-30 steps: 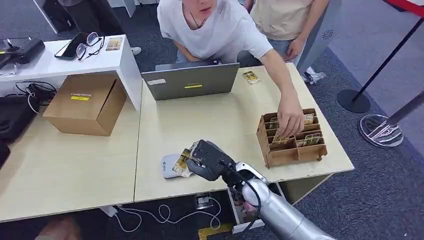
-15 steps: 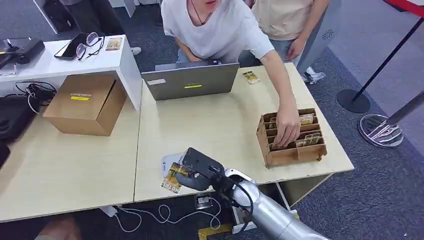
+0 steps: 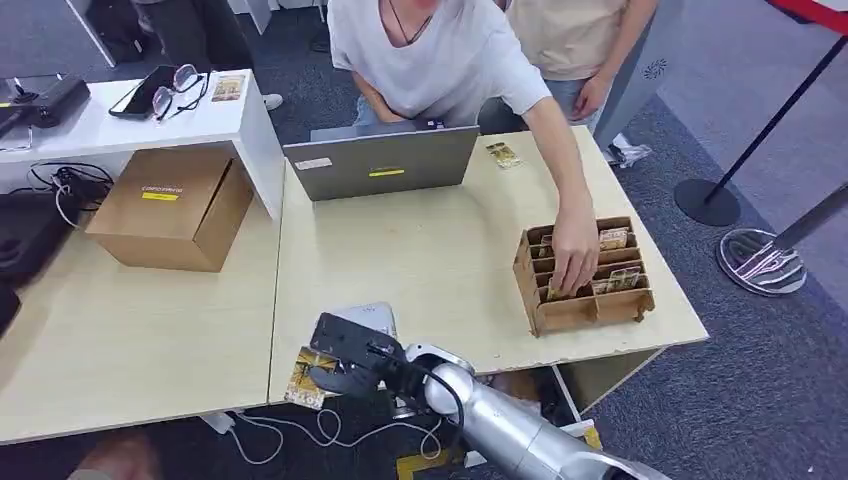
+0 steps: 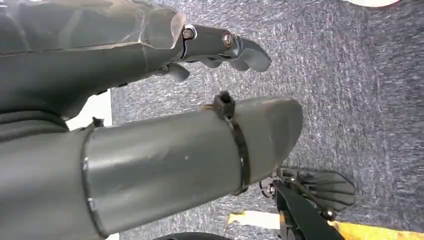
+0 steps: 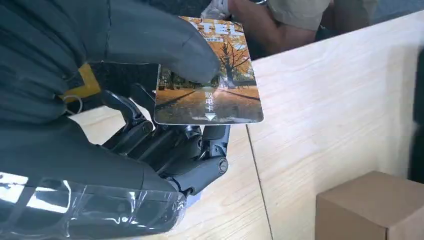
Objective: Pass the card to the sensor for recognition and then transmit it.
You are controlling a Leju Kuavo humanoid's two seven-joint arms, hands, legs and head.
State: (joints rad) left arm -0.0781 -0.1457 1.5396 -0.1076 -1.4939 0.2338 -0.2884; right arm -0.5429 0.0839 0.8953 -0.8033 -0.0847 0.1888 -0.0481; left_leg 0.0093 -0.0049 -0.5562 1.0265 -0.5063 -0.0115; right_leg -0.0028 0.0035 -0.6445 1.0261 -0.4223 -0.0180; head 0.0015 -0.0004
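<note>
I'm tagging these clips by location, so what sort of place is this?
Probably an office or demo area set up as a card-check desk: a laptop on a light wood table, a wooden card organizer, grey carpet, and a stanchion base.

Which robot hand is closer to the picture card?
Right. The right hand is holding the card at the table's near edge. The left hand hangs down over the grey carpet, away from the card.

Orange autumn-tree card (image 5: 207, 85); pale woodgrain table (image 3: 420, 250).
</note>
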